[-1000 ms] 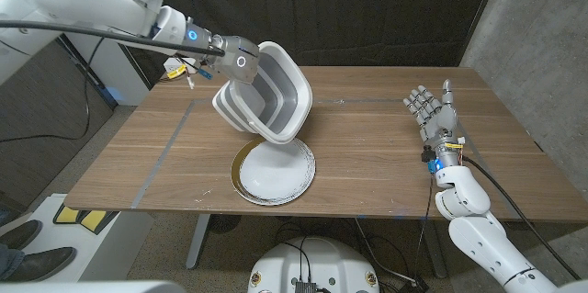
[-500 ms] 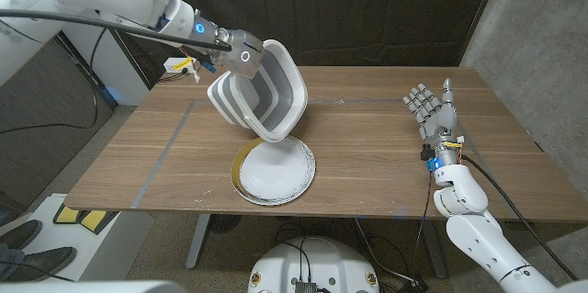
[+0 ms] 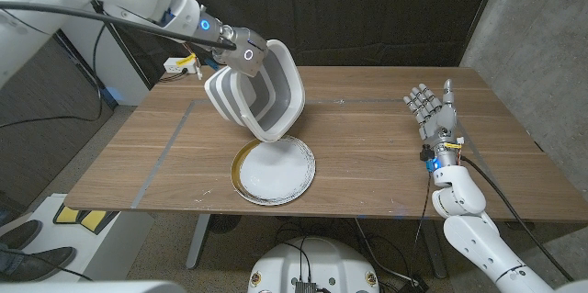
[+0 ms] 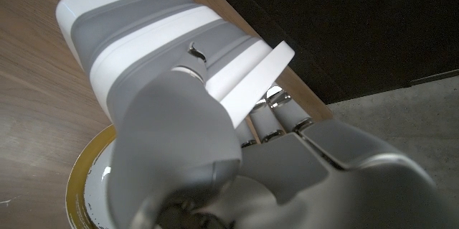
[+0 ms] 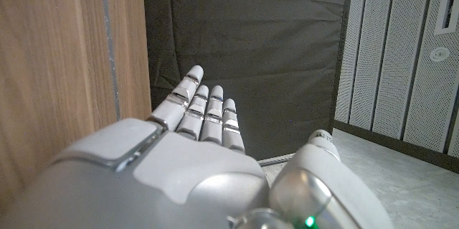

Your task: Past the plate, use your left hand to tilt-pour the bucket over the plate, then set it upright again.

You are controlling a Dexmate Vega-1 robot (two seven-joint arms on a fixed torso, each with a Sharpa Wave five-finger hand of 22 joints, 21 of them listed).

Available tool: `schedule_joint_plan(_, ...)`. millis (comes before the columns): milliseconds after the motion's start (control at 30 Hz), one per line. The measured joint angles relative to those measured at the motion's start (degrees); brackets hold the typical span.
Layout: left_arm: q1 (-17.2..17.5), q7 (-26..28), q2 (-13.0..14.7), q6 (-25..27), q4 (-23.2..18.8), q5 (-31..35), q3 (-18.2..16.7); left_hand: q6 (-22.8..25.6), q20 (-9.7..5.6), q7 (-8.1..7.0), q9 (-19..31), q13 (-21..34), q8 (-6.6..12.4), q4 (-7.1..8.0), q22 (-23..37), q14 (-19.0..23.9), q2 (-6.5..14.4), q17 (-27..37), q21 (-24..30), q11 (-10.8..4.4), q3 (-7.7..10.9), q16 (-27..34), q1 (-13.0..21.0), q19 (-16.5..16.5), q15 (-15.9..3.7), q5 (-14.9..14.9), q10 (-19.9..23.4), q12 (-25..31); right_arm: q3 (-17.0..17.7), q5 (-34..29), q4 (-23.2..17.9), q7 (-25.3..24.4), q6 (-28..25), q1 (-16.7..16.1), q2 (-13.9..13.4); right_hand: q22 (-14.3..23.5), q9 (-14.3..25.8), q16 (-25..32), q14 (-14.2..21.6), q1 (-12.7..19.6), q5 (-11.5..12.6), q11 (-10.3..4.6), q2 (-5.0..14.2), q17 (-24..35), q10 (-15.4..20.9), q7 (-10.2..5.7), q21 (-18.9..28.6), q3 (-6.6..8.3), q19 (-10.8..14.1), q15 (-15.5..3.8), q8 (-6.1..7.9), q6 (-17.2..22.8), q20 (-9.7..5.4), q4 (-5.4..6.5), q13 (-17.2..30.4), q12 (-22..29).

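A white and grey bucket (image 3: 262, 95) hangs tilted in the air above the far edge of the plate (image 3: 273, 172), its mouth facing toward the right and down. My left hand (image 3: 237, 54) grips its upper rim. In the left wrist view the bucket (image 4: 158, 35) shows its banded outer wall, with my left hand (image 4: 215, 157) clamped on the rim and the gold-edged plate (image 4: 82, 186) beneath. The plate is white with a gold rim and nothing shows on it. My right hand (image 3: 434, 114) stands upright near the table's right edge, fingers apart, holding nothing.
A small white and yellow object (image 3: 179, 66) sits at the table's far left corner. A dark curtain hangs behind the table. In the right wrist view my right hand (image 5: 179, 157) points past the table edge (image 5: 64, 64) toward the curtain.
My left hand has barely moved, and the bucket hangs tilted in nearly the same pose. The right hand has not moved.
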Motion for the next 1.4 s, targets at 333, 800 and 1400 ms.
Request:
schedule_joint_plan(333,-1.6,-1.5,-1.0,-1.8,-1.9,1.5,1.1,0.0,0.0,0.0,0.0,-0.8,0.04,-0.22,-0.3,0.0,0.1,0.0,0.2,-0.09,0.22,0.3,0.1,0.0,0.0,-0.2,0.1,0.0,-0.1,0.7,2.1,1.6,2.4,0.3,1.0,0.0,0.0,0.0,0.0,0.0,0.0,0.0,0.0,0.0,0.0,0.0,0.0,-0.04,0.3,0.0,0.0,0.0,-0.32,0.04,0.0,0.0)
schedule_joint_plan(800,-1.6,-3.3,-3.0,-1.9,-1.3,-0.2,0.9,0.4,-0.2,-0.41,0.0,-1.7,1.72,-1.26,-0.3,1.6,-0.4,0.0,0.7,-0.07,1.26,0.7,1.1,-0.2,-0.36,-0.4,1.4,0.0,-0.1,1.4,3.6,2.8,4.0,0.4,1.5,0.0,0.0,0.0,0.0,0.0,0.0,0.0,0.0,0.0,0.0,0.0,0.0,-0.04,0.3,0.0,0.0,0.0,-0.32,0.04,0.0,0.0)
schedule_joint_plan(1400,6.9,9.9,2.4,13.1,1.7,1.9,-3.7,1.9,-0.2,-0.8,0.1,-1.7,2.15,-1.72,-0.3,4.7,-0.7,0.0,1.6,-0.29,1.73,1.2,1.9,1.1,-1.15,-0.7,2.2,0.2,1.7,0.7,-4.4,-2.9,-4.2,-1.9,-3.2,0.0,0.0,0.0,0.0,0.0,0.0,0.0,0.0,0.0,0.0,0.0,0.0,-0.04,0.3,0.0,0.0,0.0,-0.31,0.04,0.0,0.0)
